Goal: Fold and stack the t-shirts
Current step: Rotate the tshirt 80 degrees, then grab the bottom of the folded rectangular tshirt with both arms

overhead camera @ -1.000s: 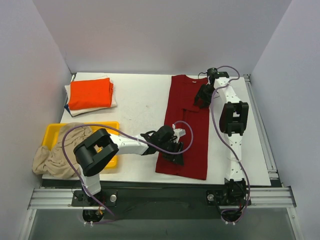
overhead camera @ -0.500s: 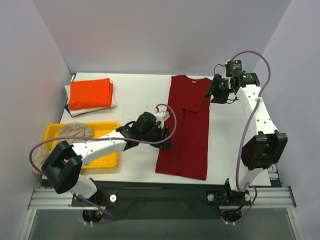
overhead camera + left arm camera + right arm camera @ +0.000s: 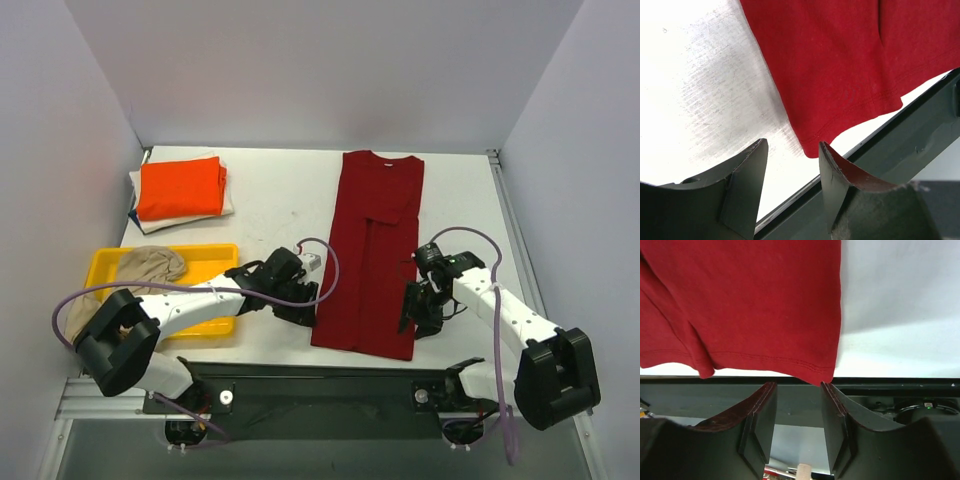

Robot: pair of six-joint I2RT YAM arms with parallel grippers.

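Observation:
A dark red t-shirt [image 3: 375, 250] lies flat on the table, folded into a long narrow strip with its collar at the far end. My left gripper [image 3: 303, 303] is open and empty at the shirt's near left hem corner; in the left wrist view [image 3: 792, 145] that corner of the red cloth [image 3: 840, 60] sits just ahead of the jaws. My right gripper [image 3: 414, 314] is open and empty at the near right hem corner; in the right wrist view [image 3: 798, 386] the hem [image 3: 750, 300] lies along the table edge just above the fingertips. A folded orange t-shirt [image 3: 180, 187] tops a stack at the far left.
A yellow tray [image 3: 215, 255] stands at the near left with a crumpled beige shirt [image 3: 140, 268] spilling over its left side. White and blue cloth [image 3: 133, 213] peeks out under the orange shirt. The table's near edge and dark rail [image 3: 330, 365] run just on the near side of both grippers.
My right arm swung from the collar end at the far right down to the near right hem corner. My left gripper drew back off the shirt to its near left corner.

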